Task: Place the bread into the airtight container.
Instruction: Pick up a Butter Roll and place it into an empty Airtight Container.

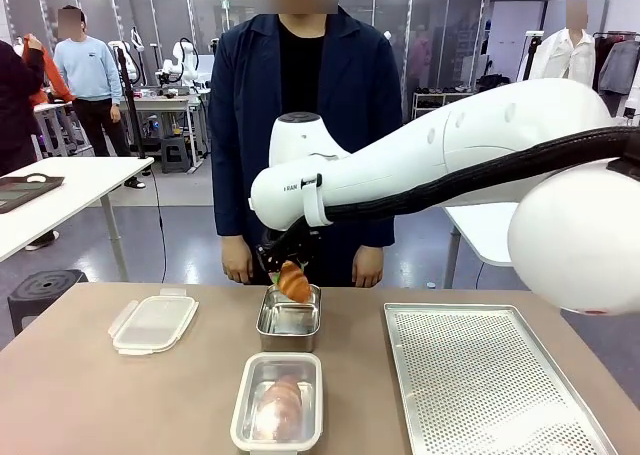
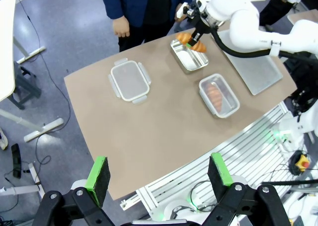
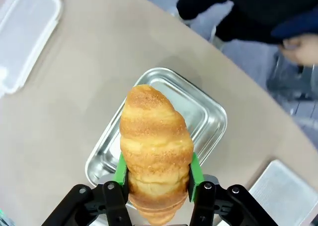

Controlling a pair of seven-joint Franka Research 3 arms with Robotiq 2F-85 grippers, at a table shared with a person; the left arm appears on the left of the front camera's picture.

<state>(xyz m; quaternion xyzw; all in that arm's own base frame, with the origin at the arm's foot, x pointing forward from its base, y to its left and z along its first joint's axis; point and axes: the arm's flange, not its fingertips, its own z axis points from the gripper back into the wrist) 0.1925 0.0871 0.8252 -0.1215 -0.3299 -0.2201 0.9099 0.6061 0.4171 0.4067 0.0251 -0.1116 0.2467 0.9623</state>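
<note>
My right gripper (image 1: 285, 267) is shut on a golden croissant, the bread (image 1: 294, 281), and holds it just above a small steel tray (image 1: 288, 325) at the table's far middle. In the right wrist view the bread (image 3: 155, 151) stands between the green pads of that gripper (image 3: 155, 179), over the steel tray (image 3: 208, 112). The clear airtight container (image 1: 243, 400) sits nearer me, lidless, with another croissant (image 1: 281, 403) inside. Its lid (image 1: 154, 322) lies to the left. My left gripper (image 2: 159, 174) hangs open high above the table's near side.
A large perforated baking tray (image 1: 490, 375) covers the table's right part. A person stands at the far edge with a hand (image 1: 236, 265) hanging on each side of the steel tray. Bare tabletop lies on the left and near the front left.
</note>
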